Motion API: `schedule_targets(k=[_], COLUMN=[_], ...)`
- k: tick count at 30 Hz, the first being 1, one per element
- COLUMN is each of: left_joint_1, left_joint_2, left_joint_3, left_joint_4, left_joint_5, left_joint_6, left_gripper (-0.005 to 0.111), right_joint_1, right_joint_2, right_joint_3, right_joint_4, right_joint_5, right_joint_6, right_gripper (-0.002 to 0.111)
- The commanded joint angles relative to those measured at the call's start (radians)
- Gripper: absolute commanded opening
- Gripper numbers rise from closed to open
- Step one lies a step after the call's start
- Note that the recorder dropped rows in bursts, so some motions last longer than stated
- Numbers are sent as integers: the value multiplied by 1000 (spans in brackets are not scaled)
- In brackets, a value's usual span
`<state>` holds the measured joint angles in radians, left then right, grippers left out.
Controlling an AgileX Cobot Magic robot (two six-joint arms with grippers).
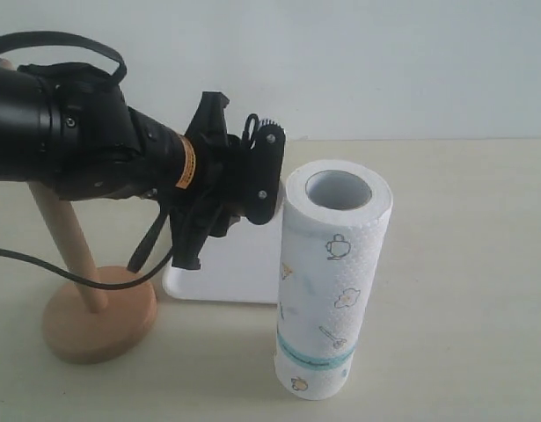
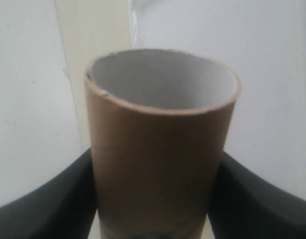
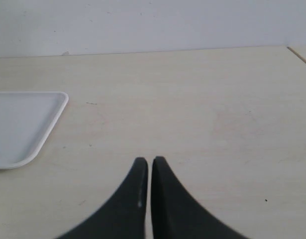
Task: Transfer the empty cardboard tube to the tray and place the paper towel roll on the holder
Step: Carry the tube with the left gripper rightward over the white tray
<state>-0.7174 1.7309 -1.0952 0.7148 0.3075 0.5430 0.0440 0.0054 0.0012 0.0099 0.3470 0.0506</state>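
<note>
So the paper towel roll [image 1: 333, 281] stands upright up front, free for the bare holder [image 1: 98, 327], while the left fingers [image 2: 53, 199] clamp the empty cardboard tube [image 2: 157, 164] over the tray [image 1: 222, 280] behind, ready to drop, right fingers [image 3: 135, 199] shut, empty.

I count one paper towel roll [image 1: 333, 281] on my screens, one empty cardboard tube [image 2: 160, 164], one tray [image 1: 226, 268] and one holder [image 1: 98, 321] — four kinds of item, a single one of each. Grippers come to two — the left gripper [image 2: 156, 159] and the right gripper [image 3: 146, 169]. I see one table [image 3: 192, 99].
</note>
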Motion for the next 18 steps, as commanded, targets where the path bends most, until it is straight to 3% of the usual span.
schedule_targets(k=[1,13,18], left_joint_1=[-5,-5,-4], left_joint_2=[11,46,61], left_joint_3=[-5,-5,-5], left_joint_4=[34,36,33], left_joint_5=[-67,-200,-194], left_joint_6=[5,0,-7], left_gripper=[4,4,4], right_joint_1=[-4,-4,-4], right_joint_2=[-5,-5,-5], right_joint_3=[-1,-1,-1], right_joint_4=[1,1,1], right_joint_5=[-12,-12,-12], right_joint_6=[-5,-5,-5], right_gripper=[3,3,3])
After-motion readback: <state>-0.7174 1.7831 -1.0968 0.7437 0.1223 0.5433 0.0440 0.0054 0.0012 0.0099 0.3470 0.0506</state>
